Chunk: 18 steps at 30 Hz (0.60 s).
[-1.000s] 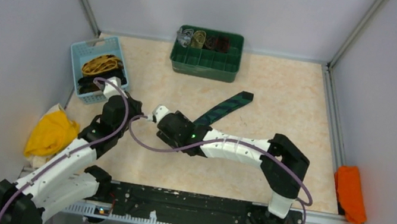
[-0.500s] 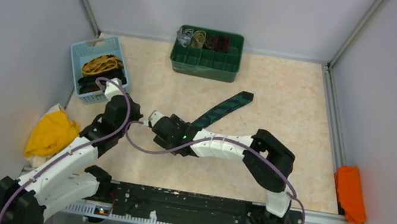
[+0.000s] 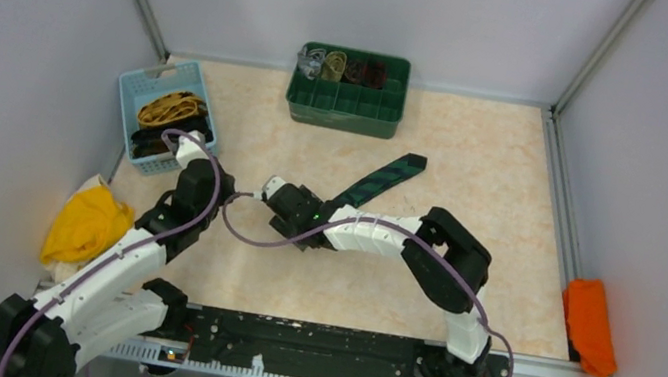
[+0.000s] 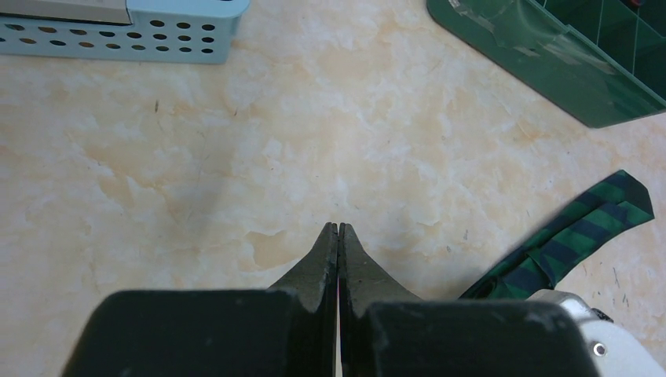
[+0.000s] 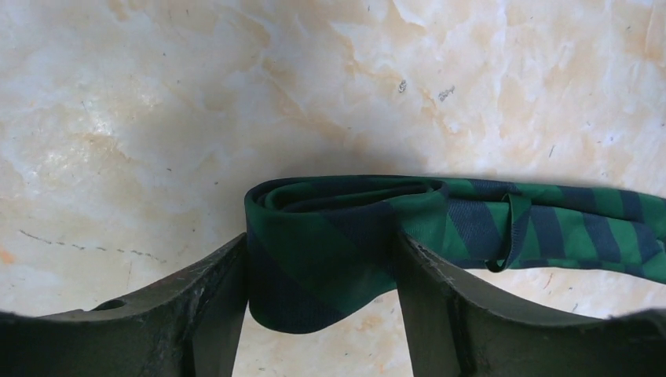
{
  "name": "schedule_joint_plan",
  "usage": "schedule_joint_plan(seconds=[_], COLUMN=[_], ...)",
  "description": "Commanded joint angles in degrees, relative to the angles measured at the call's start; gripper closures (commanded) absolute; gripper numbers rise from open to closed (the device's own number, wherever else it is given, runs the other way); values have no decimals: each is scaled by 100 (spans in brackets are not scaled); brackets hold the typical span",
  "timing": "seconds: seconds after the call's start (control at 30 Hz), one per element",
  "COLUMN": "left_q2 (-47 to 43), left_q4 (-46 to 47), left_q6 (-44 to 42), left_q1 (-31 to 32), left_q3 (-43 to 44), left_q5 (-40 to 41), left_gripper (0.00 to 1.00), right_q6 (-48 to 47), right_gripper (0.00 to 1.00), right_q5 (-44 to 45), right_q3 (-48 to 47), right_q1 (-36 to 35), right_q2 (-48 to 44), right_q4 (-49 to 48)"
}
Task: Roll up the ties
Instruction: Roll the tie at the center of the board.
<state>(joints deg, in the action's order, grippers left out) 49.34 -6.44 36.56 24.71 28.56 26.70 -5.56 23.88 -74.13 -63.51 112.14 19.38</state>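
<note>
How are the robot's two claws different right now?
The left gripper is shut tight; the right gripper is spread wide. The left gripper holds nothing, over bare table; the right gripper hugs the rolled end of the green tie. Both are dark and point down at the table.

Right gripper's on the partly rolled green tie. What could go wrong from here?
1. The rolled end of the green tie, between the right gripper fingers, looks loose and flattened, with its layers gaping. It may spring open on release.
2. The unrolled tail lies aslant, so further turns could wind crooked.
3. The left gripper is shut and holds nothing, so nothing pins that tail.
</note>
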Motion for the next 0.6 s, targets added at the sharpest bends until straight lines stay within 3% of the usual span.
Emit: schedule_joint_plan(seconds=[0.0, 0.1, 0.23, 0.57], left_q2=[10, 29, 71, -354], left_q4=[28, 48, -298, -669], left_q6=[-104, -109, 106, 157], left_q1=[-28, -46, -145, -419], left_q3=[13, 47, 258, 472], left_q5=[-75, -71, 179, 405], left_gripper=[100, 100, 100, 100], right_q6=[287, 380, 511, 1356], right_gripper=[41, 52, 57, 67], right_q5=[-404, -551, -814, -3153], right_q3=[-163, -251, -275, -109], right_q1=[193, 214, 282, 689], right_q2=[138, 214, 199, -264], right_q4=[201, 270, 160, -355])
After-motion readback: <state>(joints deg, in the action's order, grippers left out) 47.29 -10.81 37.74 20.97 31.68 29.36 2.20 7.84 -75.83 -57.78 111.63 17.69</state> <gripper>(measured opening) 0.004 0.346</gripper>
